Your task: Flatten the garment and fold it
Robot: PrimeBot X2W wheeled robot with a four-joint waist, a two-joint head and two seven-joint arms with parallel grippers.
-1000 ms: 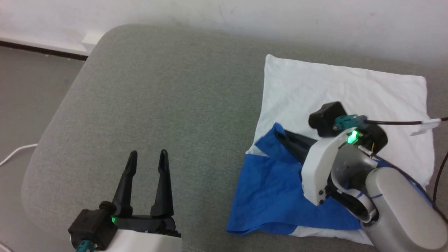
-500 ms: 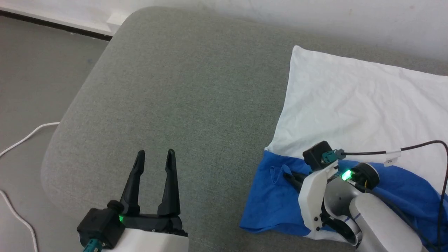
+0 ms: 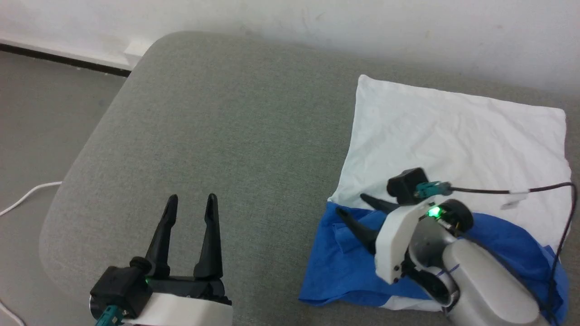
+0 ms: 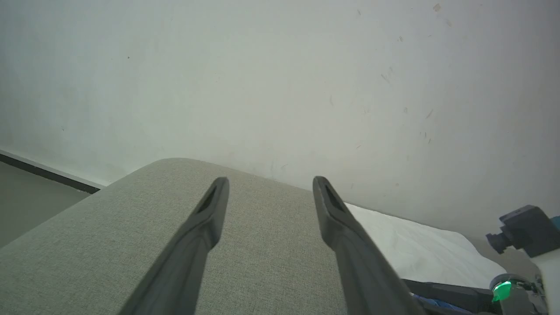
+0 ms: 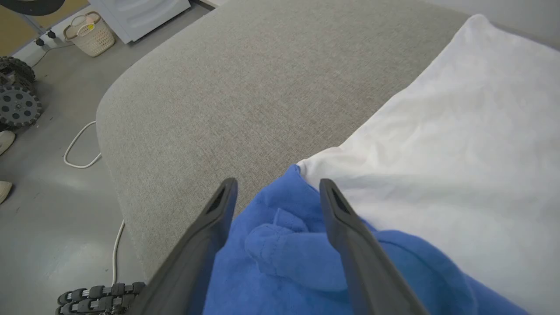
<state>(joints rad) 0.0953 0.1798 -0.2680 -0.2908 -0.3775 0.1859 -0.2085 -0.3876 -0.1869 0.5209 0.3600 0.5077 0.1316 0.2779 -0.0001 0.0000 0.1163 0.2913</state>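
The garment lies on the right part of a grey cushion, its white body (image 3: 453,131) spread flat towards the wall and its blue part (image 3: 344,267) rumpled at the near edge. My right gripper (image 3: 351,204) stands open just over the blue part's left corner. In the right wrist view that gripper (image 5: 278,183) has its fingers on either side of a small blue bunch (image 5: 280,245), gripping nothing. My left gripper (image 3: 191,199) is open over bare cushion, well left of the garment. In the left wrist view the left gripper (image 4: 270,181) points at the wall.
The grey cushion (image 3: 226,136) has a rounded left end, with floor beyond it and a white cable (image 3: 22,197) lying there. A pale wall (image 3: 408,36) runs behind. A basket (image 5: 89,33) and a toothed wheel (image 5: 17,103) sit on the floor.
My right gripper carried the blue part down towards the near edge, then opened and let it go. The head camera shifted. The left gripper stayed open.
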